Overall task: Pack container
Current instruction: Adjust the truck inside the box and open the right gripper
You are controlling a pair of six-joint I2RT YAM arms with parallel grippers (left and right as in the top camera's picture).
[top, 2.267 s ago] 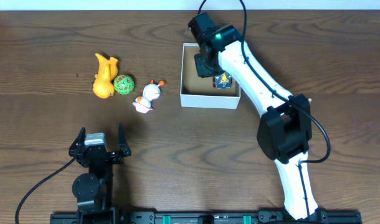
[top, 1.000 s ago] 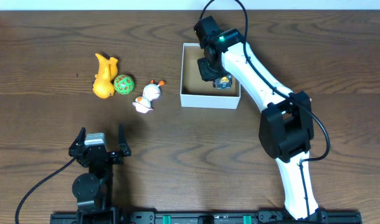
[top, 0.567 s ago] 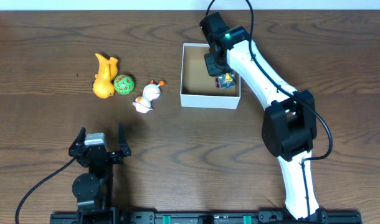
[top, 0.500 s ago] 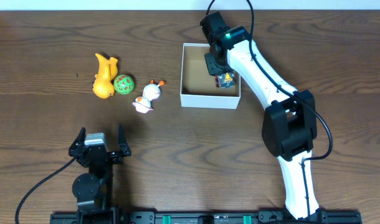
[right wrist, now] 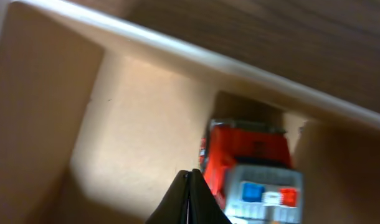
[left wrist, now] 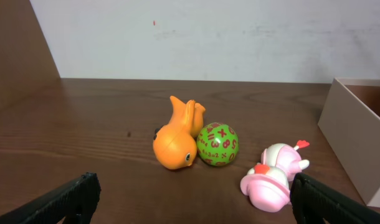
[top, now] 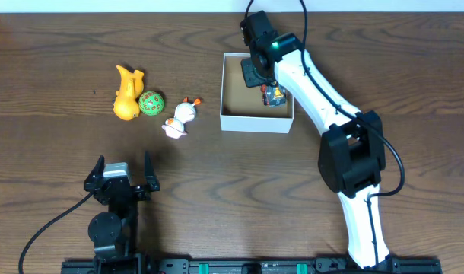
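Observation:
The container (top: 232, 117), white outside and brown inside, stands at centre right; its wall also shows at the right edge of the left wrist view (left wrist: 355, 146). A small red toy car (top: 274, 96) lies inside it by the right wall, and shows in the right wrist view (right wrist: 252, 165). My right gripper (top: 256, 73) is shut and empty over the box's far side, its fingertips (right wrist: 190, 198) pressed together just left of the car. An orange fish toy (top: 127, 93), a green ball (top: 150, 103) and a pink-and-white toy (top: 180, 119) lie left of the box. My left gripper (top: 122, 173) is open near the front edge.
In the left wrist view the orange fish (left wrist: 176, 134), the green ball (left wrist: 217, 144) and the pink-and-white toy (left wrist: 276, 177) lie ahead of the open fingers (left wrist: 78, 194). The right arm (top: 323, 99) stretches over the table's right side. A white wall stands behind the table.
My right gripper has drifted to the box's far side and shut empty. The car stays in the box. The left arm has not moved.

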